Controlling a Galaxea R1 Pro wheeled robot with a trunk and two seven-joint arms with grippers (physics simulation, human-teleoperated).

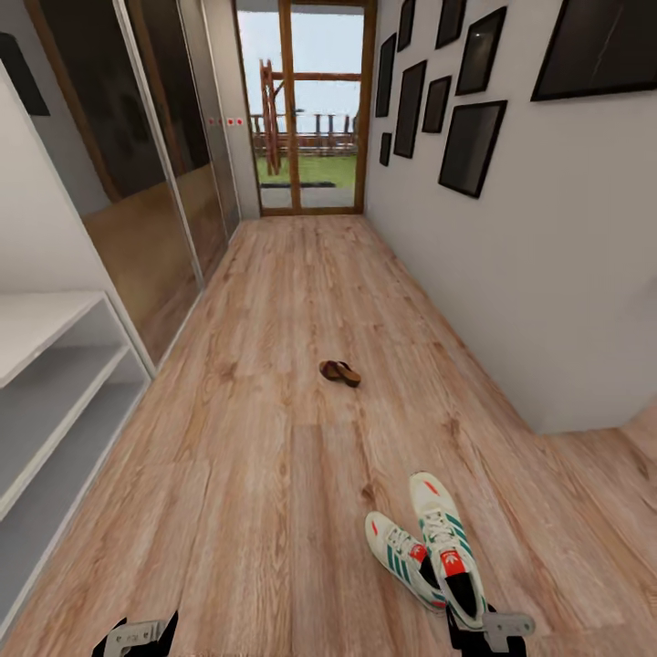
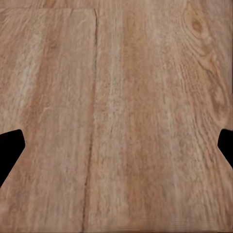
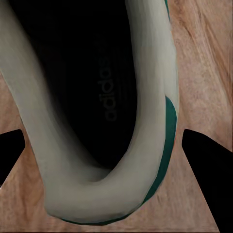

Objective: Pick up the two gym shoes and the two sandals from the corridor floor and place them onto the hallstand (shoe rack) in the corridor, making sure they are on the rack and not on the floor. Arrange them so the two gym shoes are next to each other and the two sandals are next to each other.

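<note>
Gym shoes [image 1: 429, 547] side by side, right end effector [image 3: 116, 145] closed on one heel, sandals [image 1: 339, 371] beyond.

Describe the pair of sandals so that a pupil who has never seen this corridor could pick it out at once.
Start at the glass door at the corridor's far end and come back along the wood-plank floor. Near the middle, alone on the planks, lies the pair of sandals. They are small, flat and dark brown, unlike the two white gym shoes with green stripes lying closer to the robot.

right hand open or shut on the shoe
Shut: the right hand has its fingers closed on either side of the gym shoe's heel.
</note>
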